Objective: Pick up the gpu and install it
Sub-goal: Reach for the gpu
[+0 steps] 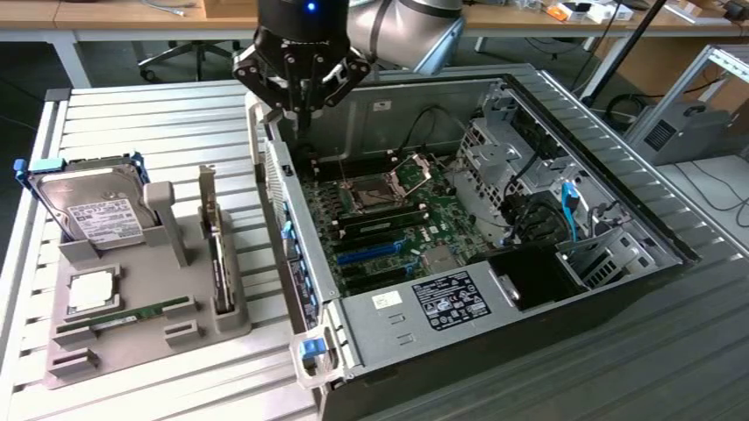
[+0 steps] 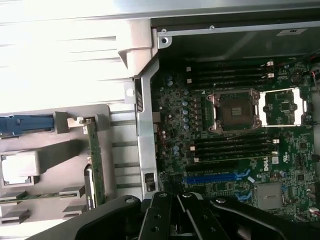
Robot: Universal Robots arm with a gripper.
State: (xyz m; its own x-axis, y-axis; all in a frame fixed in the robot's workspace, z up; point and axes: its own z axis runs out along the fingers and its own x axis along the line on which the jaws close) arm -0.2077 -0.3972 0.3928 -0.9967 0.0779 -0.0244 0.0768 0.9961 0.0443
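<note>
Gpu (image 1: 214, 246) standing on edge in the grey holder (image 1: 135, 298) looks light, stiff, fragile; best pinched across its board edges. Gripper (image 1: 302, 114) hovers over the case (image 1: 387, 83), jaws together, empty.

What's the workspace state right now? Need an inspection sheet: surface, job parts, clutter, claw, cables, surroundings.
Surface: slatted metal table carrying a gray fixture tray and an open PC case.
Job's things: gpu stands on edge in the tray, not held; motherboard exposed, blue slot vacant.
Clutter: hard drive, CPU chip and memory stick, all in the tray.
Claw: claw hangs over the case's rear corner, apart from the gpu, carrying nothing.
Cables: blue cable and black leads inside the case.
Surroundings: benches and office chair behind; aluminium frame at the exterior view's right.
</note>
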